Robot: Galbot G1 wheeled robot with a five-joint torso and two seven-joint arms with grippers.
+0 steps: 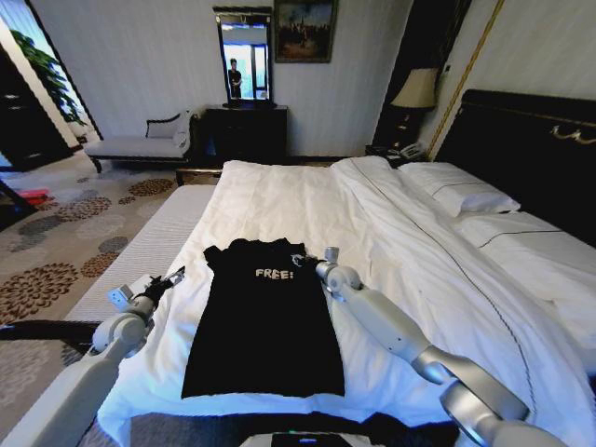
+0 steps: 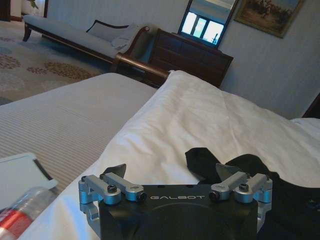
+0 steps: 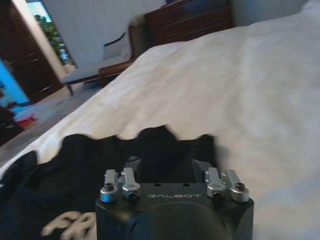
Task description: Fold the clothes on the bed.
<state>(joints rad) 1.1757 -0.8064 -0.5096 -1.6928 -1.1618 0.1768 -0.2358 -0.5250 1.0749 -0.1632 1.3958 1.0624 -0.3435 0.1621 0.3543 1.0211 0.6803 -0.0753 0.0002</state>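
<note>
At the top's right shoulder, my right gripper sits jaws spread, holding nothing, arm stretched forward. My left gripper, also open and empty, hovers just off the left edge of the clothes, which lie flat near the bed's foot edge.

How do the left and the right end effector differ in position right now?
The right end effector is at the top's shoulder edge, over black fabric; the left end effector is beside the top, over the white duvet, apart from the fabric. The right reaches farther up the bed than the left. Both have open fingers and sit low.
</note>
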